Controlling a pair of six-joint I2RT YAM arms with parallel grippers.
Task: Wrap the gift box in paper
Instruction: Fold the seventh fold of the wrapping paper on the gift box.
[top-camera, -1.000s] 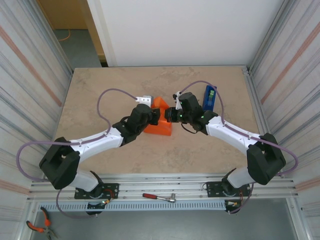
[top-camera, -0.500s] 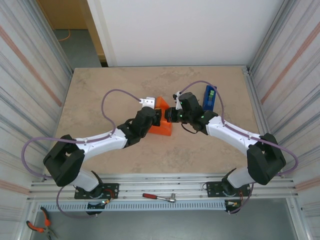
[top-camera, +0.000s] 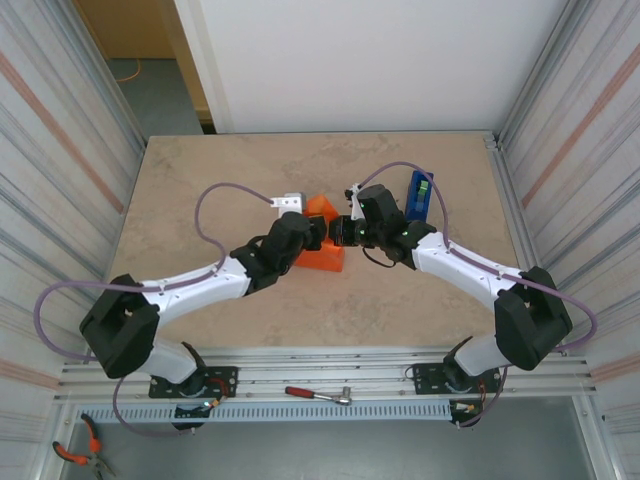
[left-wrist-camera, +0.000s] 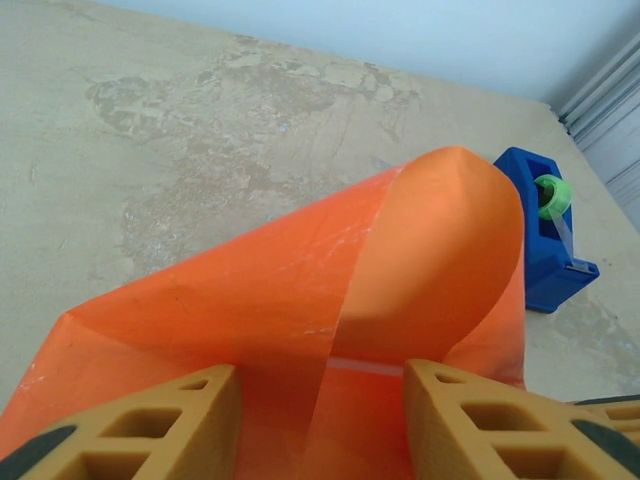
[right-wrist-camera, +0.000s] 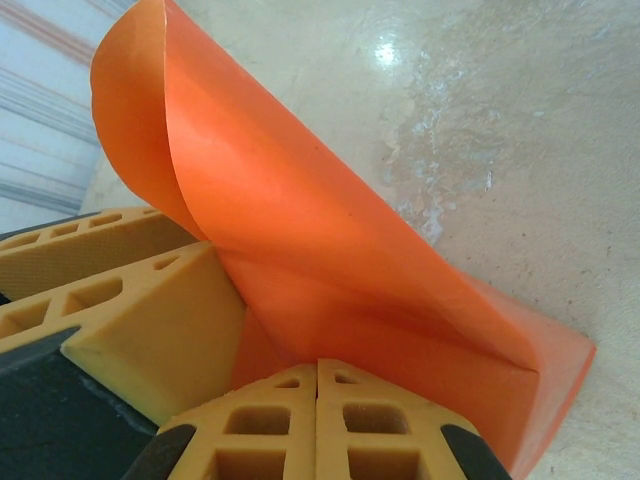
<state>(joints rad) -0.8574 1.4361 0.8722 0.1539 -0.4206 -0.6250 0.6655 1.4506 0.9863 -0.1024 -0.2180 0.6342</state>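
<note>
Widening over the last second, the left fingers are now standing partly apart, straddling the paper from its 9 o'clock side. The orange bundle and the right arm are sitting where they were. Seen from the left wrist, paper is filling the gap between the two fingers, and whether they are pressing on it cannot be told.

The right fingers are pressing flat together, coming in from 3 o'clock with their tips against the foot of the fold. Whether any paper is being nipped between them cannot be told.

The paper is lying near the middle of the table, folded into a low wedge-like bundle, with a loose flap curling upward at its 12 o'clock edge. The gift box is being covered by the paper and is out of sight.

The blue tape dispenser, carrying a green roll, is standing at 2 o'clock from the bundle, apart from it, just beyond the right wrist.
</note>
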